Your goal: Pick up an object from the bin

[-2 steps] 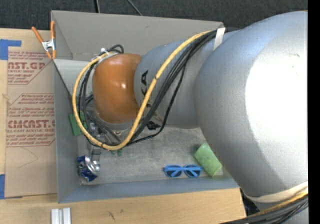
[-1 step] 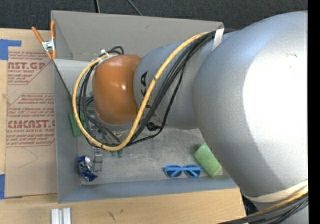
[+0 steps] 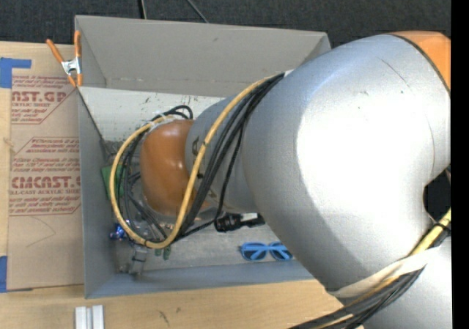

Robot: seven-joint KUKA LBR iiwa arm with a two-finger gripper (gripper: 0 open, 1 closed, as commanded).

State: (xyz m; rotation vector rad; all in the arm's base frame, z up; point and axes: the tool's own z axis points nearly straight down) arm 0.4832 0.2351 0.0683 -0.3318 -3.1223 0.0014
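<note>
The arm [image 3: 352, 159] reaches deep into the bin [image 3: 198, 49], so its bulk and cables [image 3: 192, 174] screen the gripper [image 3: 135, 260] at the near-left corner; you cannot tell whether it is open or closed. A blue glasses-shaped object [image 3: 264, 250] lies apart, rightwards, uncovered.

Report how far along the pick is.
Done: the arm is down inside the bin, with the gripper low in the near-left corner. In hand: the wrist and its cables hide what lies under it, so no grasp can be confirmed. Left: gripping a thing and lifting it clear. The blue glasses-shaped thing lies untouched by the front wall.
</note>
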